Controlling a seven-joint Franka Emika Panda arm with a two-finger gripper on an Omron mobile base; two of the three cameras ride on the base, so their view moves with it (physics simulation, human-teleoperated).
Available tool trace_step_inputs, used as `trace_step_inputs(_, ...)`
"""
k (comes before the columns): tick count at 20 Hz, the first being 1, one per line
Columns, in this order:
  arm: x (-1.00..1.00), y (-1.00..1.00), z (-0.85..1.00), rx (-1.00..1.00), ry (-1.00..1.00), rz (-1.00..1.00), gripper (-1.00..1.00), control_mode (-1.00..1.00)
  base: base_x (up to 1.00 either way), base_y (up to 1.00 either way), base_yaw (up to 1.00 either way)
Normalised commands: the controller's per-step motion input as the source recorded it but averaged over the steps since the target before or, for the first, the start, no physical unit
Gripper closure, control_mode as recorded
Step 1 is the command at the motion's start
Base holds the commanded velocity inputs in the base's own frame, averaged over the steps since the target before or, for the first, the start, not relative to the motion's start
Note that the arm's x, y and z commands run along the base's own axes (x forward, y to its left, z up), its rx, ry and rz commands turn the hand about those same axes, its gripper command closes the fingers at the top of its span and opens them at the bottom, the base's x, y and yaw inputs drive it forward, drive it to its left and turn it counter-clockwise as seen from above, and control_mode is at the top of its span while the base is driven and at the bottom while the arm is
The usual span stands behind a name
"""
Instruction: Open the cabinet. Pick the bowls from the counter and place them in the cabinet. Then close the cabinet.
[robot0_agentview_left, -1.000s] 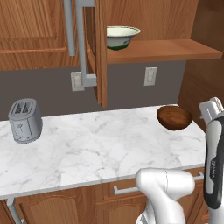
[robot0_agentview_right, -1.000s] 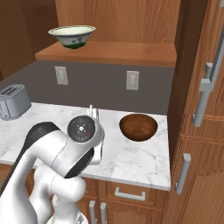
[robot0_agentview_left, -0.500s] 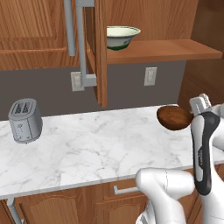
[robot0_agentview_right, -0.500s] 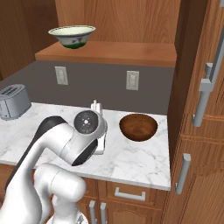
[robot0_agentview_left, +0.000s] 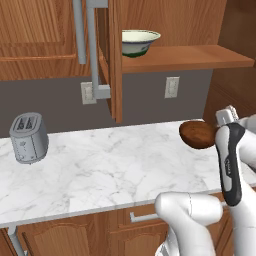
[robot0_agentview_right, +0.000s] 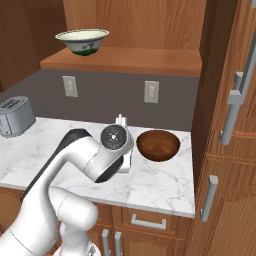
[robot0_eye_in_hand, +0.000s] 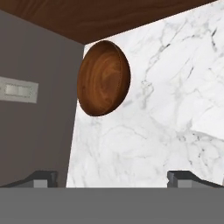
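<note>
sitting on counter (robot0_agentview_right: 160, 180) near back wall, dark brown bowl (robot0_agentview_right: 158, 145) upright, untouched. cream bowl (robot0_agentview_right: 82, 41) already on cabinet shelf (robot0_agentview_right: 130, 60), cabinet door (robot0_agentview_left: 114, 55) swung open. gripper (robot0_eye_in_hand: 114, 177) just beside brown bowl, jaws spread wide, grasping nothing. grey toaster (robot0_agentview_left: 29, 137) at counter's far left; two wall outlets (robot0_agentview_right: 151, 92) behind.

A home kitchen: marble bench (robot0_agentview_left: 110, 165), wooden wall cabinet (robot0_agentview_left: 165, 30), toaster (robot0_agentview_left: 29, 137), wall outlets (robot0_agentview_right: 150, 92), drawer fronts below.
</note>
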Motion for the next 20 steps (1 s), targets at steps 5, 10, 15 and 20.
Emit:
trace_step_inputs(5,0.10,-0.45,-0.19,0.00,0.00,0.00,-1.00,-1.00,0.00,0.00,0.00)
trace_step_inputs(10,0.06,-0.37,-0.16,0.00,0.00,0.00,-1.00,-1.00,0.00,0.00,0.00)
trace_step_inputs(15,0.12,-0.25,-0.21,0.00,0.00,0.00,-1.00,-1.00,0.00,0.00,0.00)
trace_step_inputs(20,0.02,-0.06,-0.22,0.00,0.00,0.00,-1.00,-1.00,0.00,0.00,0.00)
